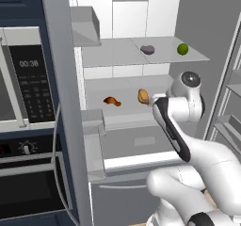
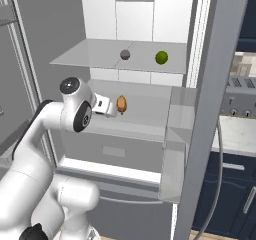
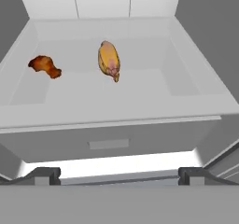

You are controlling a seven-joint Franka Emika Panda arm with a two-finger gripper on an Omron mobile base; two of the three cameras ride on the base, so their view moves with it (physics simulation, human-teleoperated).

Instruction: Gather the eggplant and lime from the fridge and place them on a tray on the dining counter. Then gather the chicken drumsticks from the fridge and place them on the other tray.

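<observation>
White shelving lines the open fridge (image 1: 141,86). In the left base view, the upper shelf (image 1: 122,51) carries the eggplant (image 1: 148,49) and, well apart to its right, the lime (image 1: 182,49), which sits near the shelf's right front corner. On the lower shelf (image 1: 117,86) lie two drumsticks: a dark one (image 1: 112,101) to the left and a pale one (image 1: 143,96) just beside the arm's wrist. Bare shelf separates them. A microwave (image 1: 26,81) stands left of the fridge's grey edge.

In the right base view, the eggplant (image 2: 125,55) and lime (image 2: 161,57) sit near the front edge of the upper shelf (image 2: 90,54), with open room on either side. The pale drumstick (image 2: 122,104) lies just ahead of the gripper (image 2: 111,109), apart from it.

In the hand view, the finger tips (image 3: 44,174) stand at the frame's far sides, jaws spread fully, holding nothing. The pale drumstick (image 3: 109,59) lies mid-shelf, clear of all walls. The dark drumstick (image 3: 44,66) lies near the left wall. The shelf's front lip runs across between the gripper (image 3: 119,175) and both drumsticks.
</observation>
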